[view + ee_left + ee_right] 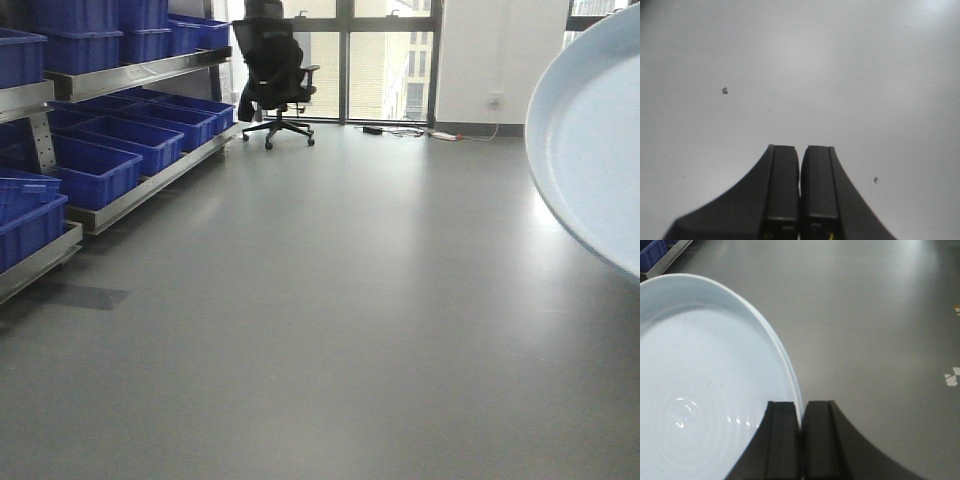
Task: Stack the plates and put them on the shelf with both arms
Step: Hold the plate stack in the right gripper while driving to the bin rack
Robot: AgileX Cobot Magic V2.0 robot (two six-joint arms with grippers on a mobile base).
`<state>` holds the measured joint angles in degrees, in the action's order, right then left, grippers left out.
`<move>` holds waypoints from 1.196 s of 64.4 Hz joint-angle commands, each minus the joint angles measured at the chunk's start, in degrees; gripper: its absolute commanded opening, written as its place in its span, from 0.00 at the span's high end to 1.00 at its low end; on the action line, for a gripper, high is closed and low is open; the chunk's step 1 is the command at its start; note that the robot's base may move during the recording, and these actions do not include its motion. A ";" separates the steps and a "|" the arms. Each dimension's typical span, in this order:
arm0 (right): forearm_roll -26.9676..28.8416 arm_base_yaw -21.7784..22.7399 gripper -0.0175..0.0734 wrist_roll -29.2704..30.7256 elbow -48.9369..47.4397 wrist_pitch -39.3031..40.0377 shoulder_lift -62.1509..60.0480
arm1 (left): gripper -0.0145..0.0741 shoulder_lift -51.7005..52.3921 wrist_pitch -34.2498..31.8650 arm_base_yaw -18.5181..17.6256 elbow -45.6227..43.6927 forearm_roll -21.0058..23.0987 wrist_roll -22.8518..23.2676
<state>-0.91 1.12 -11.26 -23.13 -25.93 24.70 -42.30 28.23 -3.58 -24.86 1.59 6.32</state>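
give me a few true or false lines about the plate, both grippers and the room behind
1. The right gripper is shut on the rim of the pale bluish-white glossy round plate. True.
2. The left gripper holds a plate too. False: it is shut on nothing, with only a grey surface beyond it.
3. Blue plastic bins sit on metal shelves at the left of the front view. True.
4. The black office chair lies tipped over. False: it stands upright near the windows.
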 commanded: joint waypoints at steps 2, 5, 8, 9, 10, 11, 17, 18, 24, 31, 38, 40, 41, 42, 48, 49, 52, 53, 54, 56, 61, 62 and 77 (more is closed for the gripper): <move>0.09 0.20 0.78 0.12 -1.67 5.66 0.00 | 0.74 -0.04 -3.80 0.01 -1.60 0.15 0.32; 0.09 0.20 0.78 0.12 -1.67 5.66 0.00 | 0.74 -0.04 -3.80 0.01 -1.60 0.15 0.32; 0.09 0.20 0.78 0.12 -1.67 5.66 0.00 | 0.74 -0.04 -3.80 0.01 -1.60 0.15 0.32; 0.09 0.20 0.78 0.12 -1.67 5.66 0.00 | 0.74 -0.04 -3.80 0.01 -1.60 0.15 0.32; 0.09 0.20 0.78 0.12 -1.67 5.66 0.00 | 0.74 -0.04 -3.80 0.01 -1.60 0.15 0.32; 0.09 0.20 0.78 0.12 -1.67 5.66 0.00 | 0.74 -0.04 -3.80 0.01 -1.60 0.15 0.32; 0.09 0.20 0.78 0.12 -1.67 5.66 0.00 | 0.74 -0.04 -3.80 0.01 -1.60 0.15 0.32; 0.09 0.20 0.78 0.12 -1.67 5.66 0.00 | 0.74 -0.04 -3.80 0.01 -1.60 0.15 0.32; 0.09 0.20 0.78 0.12 -1.67 5.66 0.00 | 0.74 -0.04 -3.80 0.01 -1.60 0.15 0.32; 0.09 0.20 0.78 0.12 -1.67 5.66 0.00 | 0.74 -0.04 -3.80 0.01 -1.60 0.15 0.32; 0.09 0.20 0.78 0.12 -1.67 5.66 0.00 | 0.74 -0.04 -3.80 0.01 -1.60 0.15 0.32; 0.09 0.20 0.78 0.12 -1.67 5.66 0.00 | 0.74 -0.04 -3.80 0.01 -1.60 0.15 0.32; 0.09 0.20 0.78 0.12 -1.67 5.66 0.00 | 0.74 -0.04 -3.80 0.01 -1.60 0.15 0.32; 0.09 0.20 0.78 0.12 -1.67 5.66 0.00 | 0.74 -0.04 -3.80 0.01 -1.60 0.15 0.32; 0.09 0.20 0.78 0.12 -1.67 5.66 0.00 | 0.74 -0.04 -3.80 0.01 -1.60 0.15 0.32; 0.09 0.20 0.78 0.12 -1.67 5.66 0.00 | 0.74 -0.04 -3.80 0.01 -1.60 0.15 0.32; 0.09 0.20 0.78 0.12 -1.67 5.66 0.00 | 0.74 -0.04 -3.80 0.01 -1.60 0.15 0.32; 0.09 0.20 0.78 0.12 -1.67 5.66 0.00 | 0.74 -0.04 -3.80 0.01 -1.60 0.15 0.32; 0.09 0.20 0.78 0.12 -1.67 5.66 0.00 | 0.74 -0.04 -3.80 0.01 -1.60 0.15 0.32; 0.09 0.20 0.78 0.12 -1.67 5.66 0.00 | 0.74 -0.04 -3.80 0.01 -1.60 0.15 0.32; 0.09 0.20 0.78 0.12 -1.67 5.66 0.00 | 0.74 -0.04 -3.80 0.01 -1.60 0.15 0.32; 0.09 0.20 0.78 0.12 -1.67 5.66 0.00 | 0.74 -0.04 -3.80 0.01 -1.60 0.15 0.32; 0.09 0.20 0.78 0.12 -1.67 5.66 0.00 | 0.74 -0.04 -3.89 0.01 -1.60 0.15 0.32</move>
<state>-0.91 1.12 -11.26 -23.13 -25.93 24.70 -42.30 28.13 -3.58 -24.86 1.59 6.32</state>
